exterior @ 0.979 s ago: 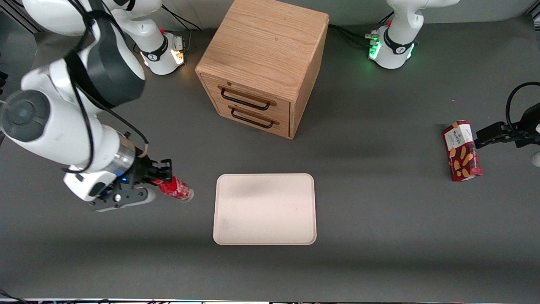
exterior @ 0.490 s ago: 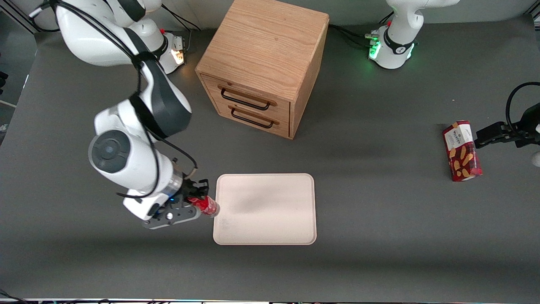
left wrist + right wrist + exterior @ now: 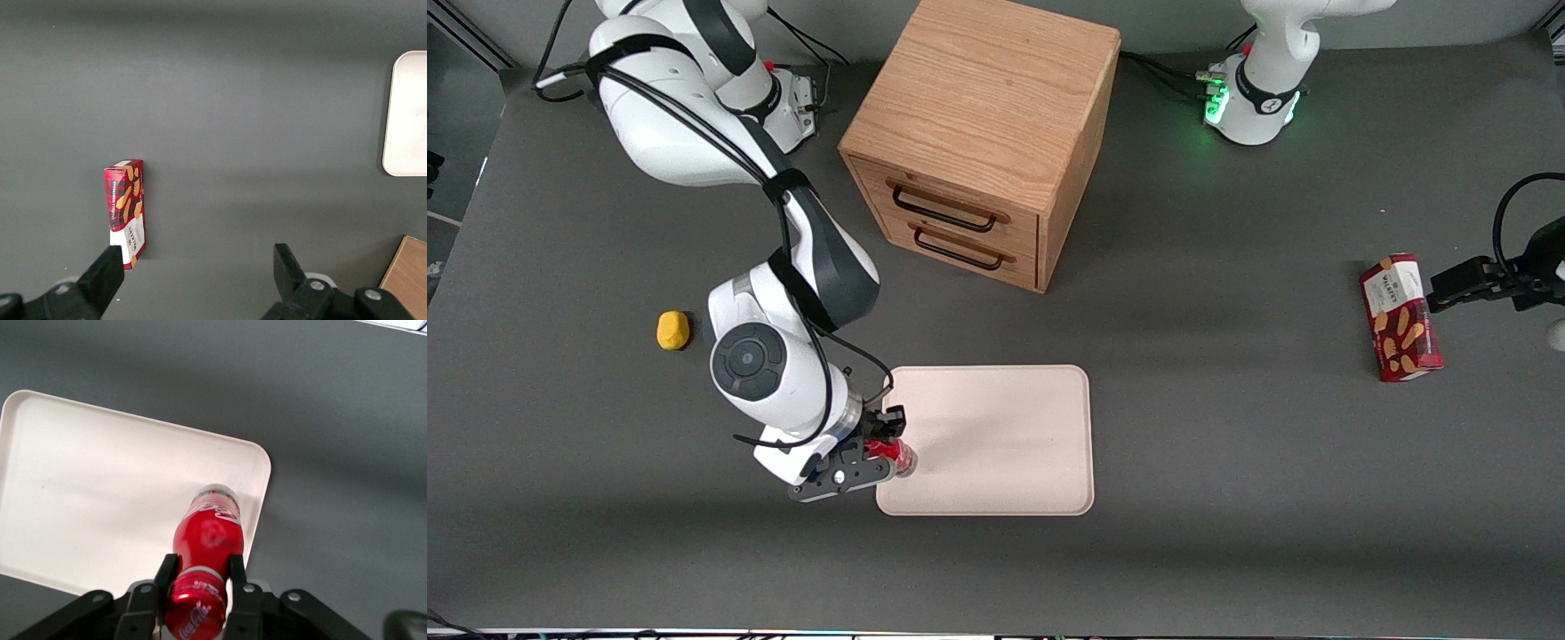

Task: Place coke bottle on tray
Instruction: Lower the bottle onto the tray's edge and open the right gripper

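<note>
My right gripper [image 3: 884, 442] is shut on the coke bottle [image 3: 895, 455], a small red bottle with a red cap and a clear base. It holds the bottle over the corner of the pale cream-pink tray [image 3: 996, 440] that lies nearest the front camera and toward the working arm's end. In the right wrist view the gripper [image 3: 200, 577] clamps the bottle [image 3: 207, 547] at its neck, with the clear base pointing at the tray [image 3: 100, 500] close to its rim. The tray's surface is otherwise bare.
A wooden two-drawer cabinet [image 3: 983, 133] stands farther from the front camera than the tray. A yellow lump [image 3: 673, 330] lies on the table toward the working arm's end. A red snack box [image 3: 1400, 317] lies toward the parked arm's end and also shows in the left wrist view [image 3: 127, 203].
My right gripper has carried the coke bottle sideways toward the tray, from beside it to over its corner. The arm's move has uncovered the yellow lump.
</note>
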Motion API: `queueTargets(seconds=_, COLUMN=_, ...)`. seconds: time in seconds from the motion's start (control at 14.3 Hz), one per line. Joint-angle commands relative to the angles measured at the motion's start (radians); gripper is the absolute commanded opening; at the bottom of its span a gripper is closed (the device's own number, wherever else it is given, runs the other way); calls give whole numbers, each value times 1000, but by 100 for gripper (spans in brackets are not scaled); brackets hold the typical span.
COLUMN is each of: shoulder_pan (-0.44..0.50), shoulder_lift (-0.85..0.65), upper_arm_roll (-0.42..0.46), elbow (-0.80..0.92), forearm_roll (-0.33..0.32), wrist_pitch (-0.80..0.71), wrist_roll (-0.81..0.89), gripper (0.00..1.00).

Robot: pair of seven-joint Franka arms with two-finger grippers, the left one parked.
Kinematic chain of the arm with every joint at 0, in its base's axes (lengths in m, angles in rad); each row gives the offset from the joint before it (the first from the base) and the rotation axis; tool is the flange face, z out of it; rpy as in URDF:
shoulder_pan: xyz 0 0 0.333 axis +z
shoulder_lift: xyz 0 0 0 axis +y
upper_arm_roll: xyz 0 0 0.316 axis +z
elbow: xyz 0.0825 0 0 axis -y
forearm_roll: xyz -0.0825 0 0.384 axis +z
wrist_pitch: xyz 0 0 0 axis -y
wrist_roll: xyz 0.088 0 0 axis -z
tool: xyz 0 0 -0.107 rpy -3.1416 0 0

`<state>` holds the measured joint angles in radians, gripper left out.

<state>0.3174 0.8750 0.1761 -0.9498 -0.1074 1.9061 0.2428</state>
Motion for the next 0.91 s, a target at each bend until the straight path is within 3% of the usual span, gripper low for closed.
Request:
queueTargets(seconds=0.0, shoulder_pan=8, shoulder_lift=45, upper_arm_roll=3, elbow=46, forearm_roll=-31, wrist_pitch=30, wrist_roll=30, gripper=0)
queueTargets(seconds=0.35, shoulder_pan=6, shoulder_lift=62, upper_arm_roll=-4, elbow=43, forearm_roll=-31, wrist_pitch=39, wrist_roll=27, gripper=0)
queueTargets(seconds=0.42, shoulder_pan=6, shoulder_lift=65, upper_arm_roll=-4, elbow=42, forearm_roll=-31, wrist_pitch=42, wrist_roll=27, gripper=6)
queueTargets(seconds=0.63, shoulder_pan=6, shoulder_lift=70, upper_arm_roll=-7, elbow=42, forearm_roll=-32, wrist_pitch=47, wrist_roll=27, gripper=12)
queueTargets(seconds=0.7, shoulder_pan=6, shoulder_lift=73, upper_arm_roll=-7, elbow=42, forearm_roll=-32, wrist_pitch=48, wrist_roll=29, gripper=16)
queueTargets(seconds=0.77, shoulder_pan=6, shoulder_lift=76, upper_arm_roll=-7, elbow=42, forearm_roll=-31, wrist_pitch=56, wrist_roll=32, gripper=29)
queueTargets(seconds=0.84, shoulder_pan=6, shoulder_lift=78, upper_arm_roll=-7, elbow=39, forearm_roll=-31, wrist_pitch=62, wrist_roll=38, gripper=31)
